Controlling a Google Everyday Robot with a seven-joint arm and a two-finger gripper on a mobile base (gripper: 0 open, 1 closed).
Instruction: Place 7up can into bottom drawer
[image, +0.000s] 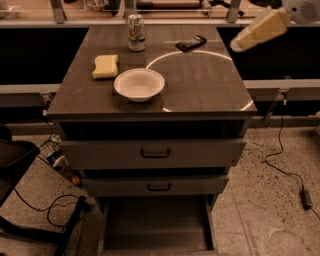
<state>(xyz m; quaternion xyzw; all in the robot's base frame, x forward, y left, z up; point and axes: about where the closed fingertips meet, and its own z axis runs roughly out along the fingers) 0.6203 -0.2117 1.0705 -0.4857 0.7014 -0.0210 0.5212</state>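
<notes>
Standing on top: 7up can (135, 32), upright at 11 o'clock on the cabinet top (210, 85), near the back edge.
Gripper: gripper (239, 44) at 2 o'clock, off the top's right back corner, cream, slanting down-left, well apart from the can.
Grip state: empty; open or closed, cannot tell.
Bottom drawer: bottom drawer (155, 227) at 6 o'clock, pulled out, plain grey floor showing.
Upper drawers: top drawer (105, 152) and middle drawer (200, 185), each with a dark handle.
Surface: grey-brown, glossy, bright light arc (165, 56) at 3 o'clock.
Other items: yellow sponge (105, 66) at 10 o'clock; white bowl (139, 84) just off centre toward 8 o'clock; black device (191, 43) at 1 o'clock.
Room: speckled floor (260, 210); black cable (280, 160) at 4 o'clock; dark chair (15, 155) at 8 o'clock.
</notes>
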